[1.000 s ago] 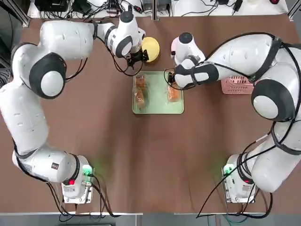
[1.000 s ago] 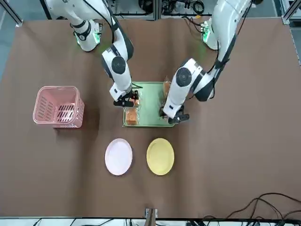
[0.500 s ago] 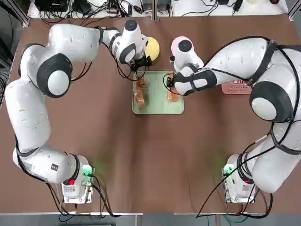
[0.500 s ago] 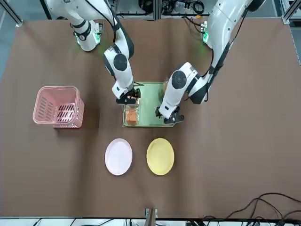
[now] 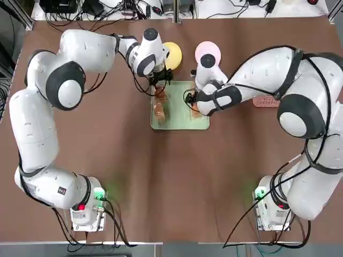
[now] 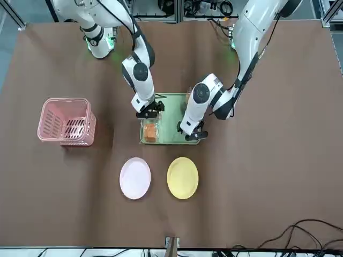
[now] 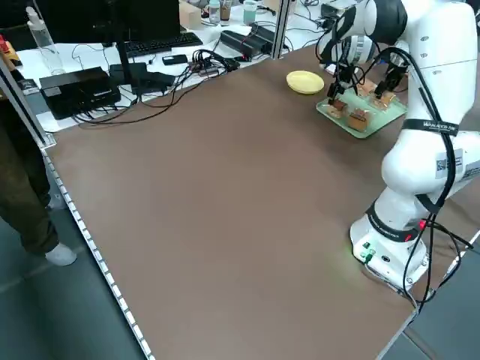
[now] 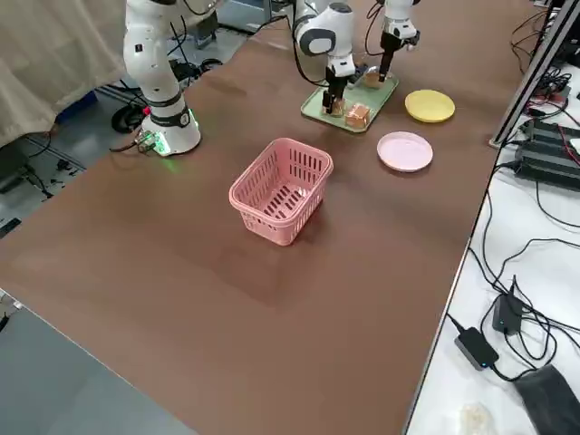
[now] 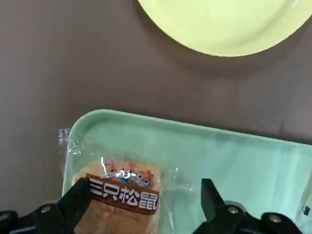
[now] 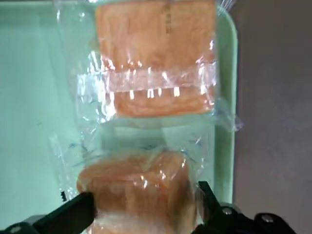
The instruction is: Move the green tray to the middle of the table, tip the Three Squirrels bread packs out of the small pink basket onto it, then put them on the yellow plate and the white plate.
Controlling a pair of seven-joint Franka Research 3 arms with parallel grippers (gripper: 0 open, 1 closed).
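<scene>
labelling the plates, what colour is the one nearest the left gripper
The plate is pale yellow, clearest in the left wrist view.

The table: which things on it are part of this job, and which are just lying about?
Part of the job:
- green tray
- bread packs
- pink basket
- yellow plate
- white plate

Just lying about:
- loose black cables

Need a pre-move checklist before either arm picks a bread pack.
1. Bread packs tipped out, on green tray: ok.
2. Pink basket off the tray: ok.
3. Left gripper open, over a bread pack: ok.
4. Right gripper open, over another bread pack: ok.
5. Yellow plate and white plate bare: ok.
6. Fingers low enough to grip: cannot tell.
</scene>
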